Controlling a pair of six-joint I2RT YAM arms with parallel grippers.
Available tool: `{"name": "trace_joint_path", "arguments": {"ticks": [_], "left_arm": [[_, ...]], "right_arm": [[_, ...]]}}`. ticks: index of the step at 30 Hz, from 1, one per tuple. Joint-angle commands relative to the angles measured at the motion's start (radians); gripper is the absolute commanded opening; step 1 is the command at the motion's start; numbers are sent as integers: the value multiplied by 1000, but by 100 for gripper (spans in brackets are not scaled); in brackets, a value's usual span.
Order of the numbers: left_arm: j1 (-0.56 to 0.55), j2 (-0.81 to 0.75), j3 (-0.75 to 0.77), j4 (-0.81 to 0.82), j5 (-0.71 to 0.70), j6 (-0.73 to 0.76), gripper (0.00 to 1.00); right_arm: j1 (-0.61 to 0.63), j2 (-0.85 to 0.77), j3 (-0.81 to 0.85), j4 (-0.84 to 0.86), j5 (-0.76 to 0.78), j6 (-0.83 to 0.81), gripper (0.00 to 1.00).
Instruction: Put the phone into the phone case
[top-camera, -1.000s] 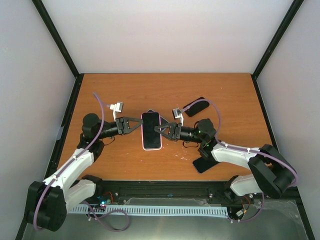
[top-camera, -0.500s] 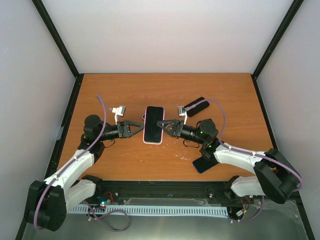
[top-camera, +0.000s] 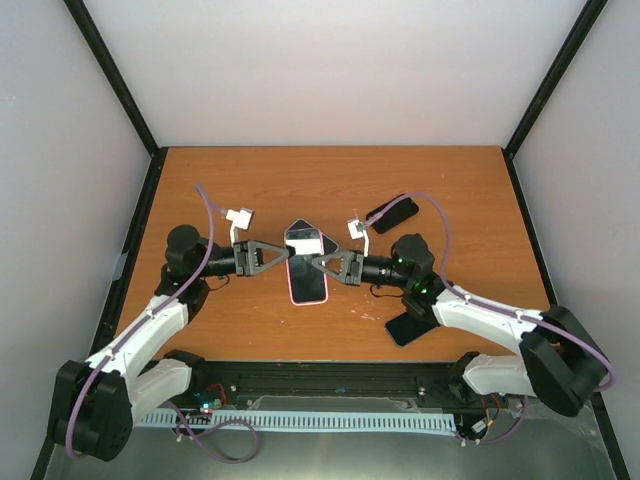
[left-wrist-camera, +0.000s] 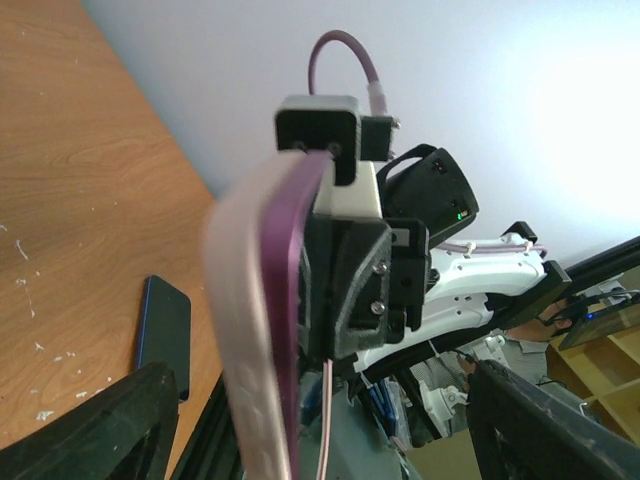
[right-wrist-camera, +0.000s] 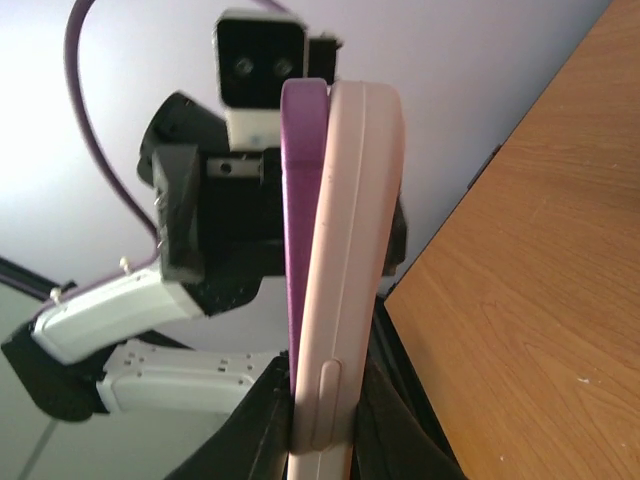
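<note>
Phone newly askew; purple edge (wrist views)

Left arm: stretched high toward centre; left gripper points right, jaws wide apart.
Right arm: stretched high toward centre; right gripper points left, clamped on phone edge.

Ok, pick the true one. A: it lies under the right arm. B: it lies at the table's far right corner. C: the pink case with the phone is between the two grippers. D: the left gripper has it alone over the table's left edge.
C: the top view shows the left gripper and right gripper facing each other, with the pink case and purple phone between them.
</note>
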Motion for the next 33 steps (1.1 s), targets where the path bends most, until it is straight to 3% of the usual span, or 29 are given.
{"name": "trace_joint_path", "arguments": {"ticks": [1, 5, 10, 15, 18, 26, 33], "left_arm": [[-8, 25, 47, 62, 1, 22, 77], [-8, 38, 69, 122, 24, 2, 66], [-9, 55, 91, 139, 67, 19, 50], [-9, 76, 98, 96, 75, 68, 17], [-9, 93, 99, 76, 80, 95, 6], [-9, 99, 144, -92, 71, 236, 0], [-9, 100, 170, -174, 58, 289, 0]], "right_arm": [[2, -106, 49, -133, -76, -182, 13], [1, -141, 65, -223, -108, -247, 13], [2, -144, 64, -217, -129, -237, 13], [2, -132, 63, -223, -129, -238, 14], [2, -128, 64, -231, -118, -230, 16], [1, -122, 58, -233, -38, -139, 28], [2, -95, 64, -178, -1, -53, 27]]}}
